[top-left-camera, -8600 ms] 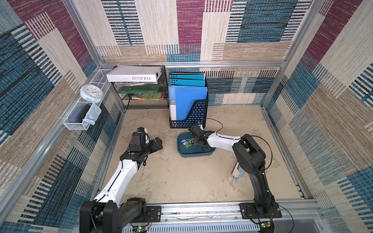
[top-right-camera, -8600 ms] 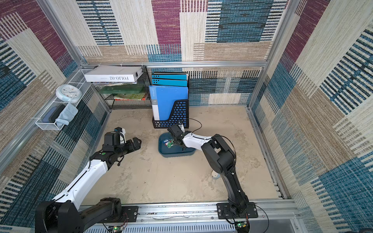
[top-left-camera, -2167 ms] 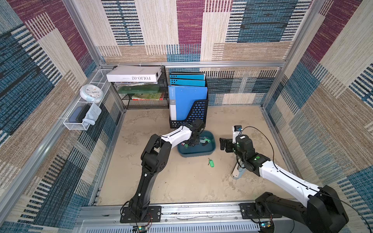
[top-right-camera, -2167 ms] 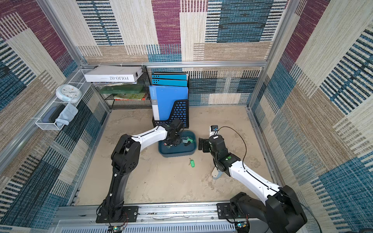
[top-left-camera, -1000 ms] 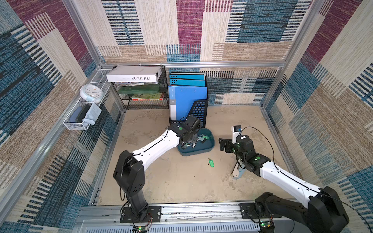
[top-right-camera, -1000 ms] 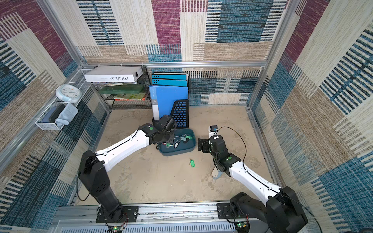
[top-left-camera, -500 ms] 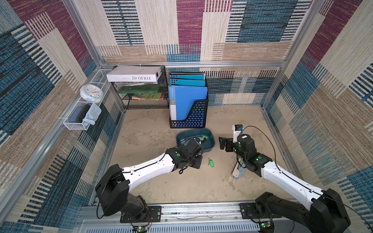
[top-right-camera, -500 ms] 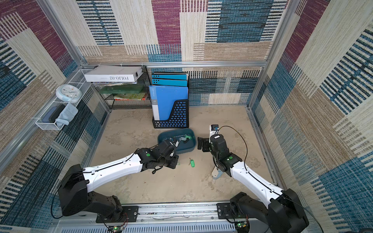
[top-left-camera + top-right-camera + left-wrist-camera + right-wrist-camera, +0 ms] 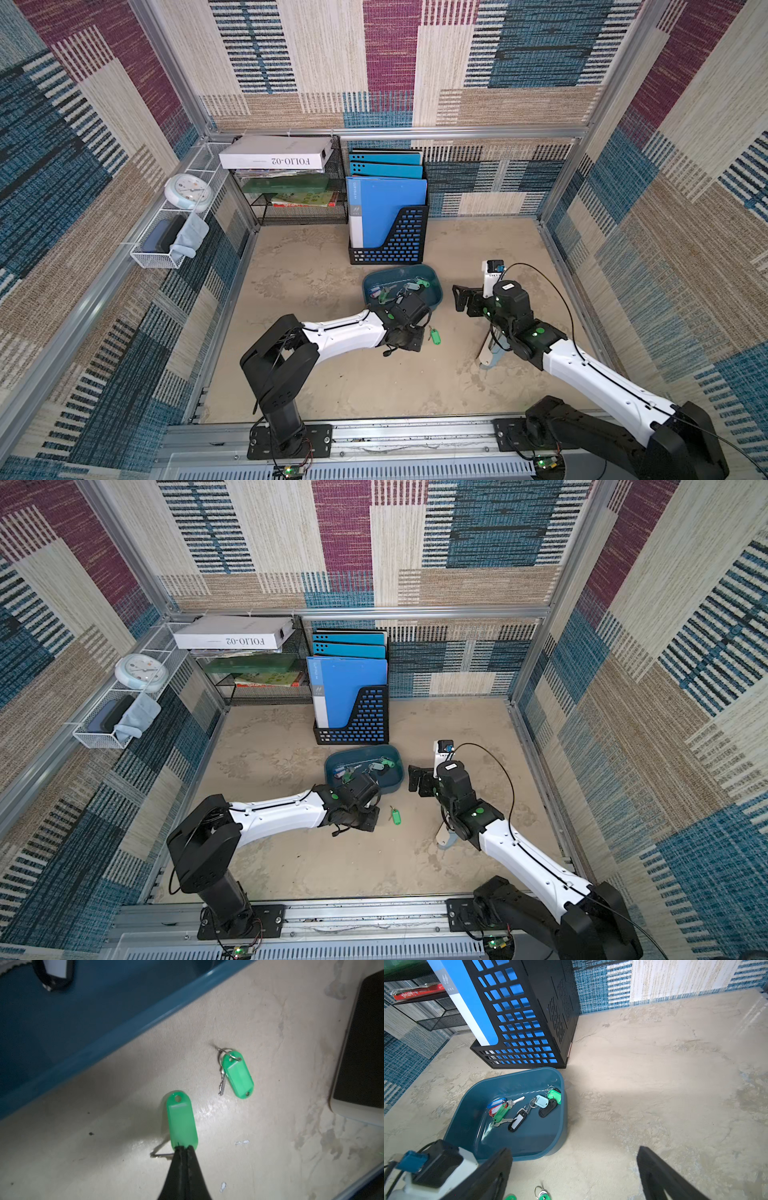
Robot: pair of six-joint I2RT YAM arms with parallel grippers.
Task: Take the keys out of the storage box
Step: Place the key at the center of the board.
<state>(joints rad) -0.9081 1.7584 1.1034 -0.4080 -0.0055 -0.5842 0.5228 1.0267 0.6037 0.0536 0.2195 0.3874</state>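
Note:
The dark teal storage box [image 9: 399,270] [image 9: 361,750] sits in front of the file holder. Several keys [image 9: 519,1109] with green, black, blue, red and pale tags lie inside it. My left gripper [image 9: 184,1148] is just in front of the box [image 9: 124,1028], low over the table, shut on the end of a green-tagged key [image 9: 181,1120]. Another green-tagged key [image 9: 238,1075] [image 9: 434,336] [image 9: 396,816] lies loose on the table beside it. My right gripper [image 9: 574,1152] [image 9: 459,297] hovers right of the box, open and holding nothing.
A black perforated file holder [image 9: 390,232] with blue folders stands right behind the box. A grey-blue and beige stapler [image 9: 490,353] lies on the table under my right arm. A mesh shelf [image 9: 299,195] and a white wire basket [image 9: 166,245] are at the back left.
My left gripper came out of the box holding a green-tagged key and moved down to the table in front of it. The right arm has moved up and away to the right of the box, and its gripper has opened.

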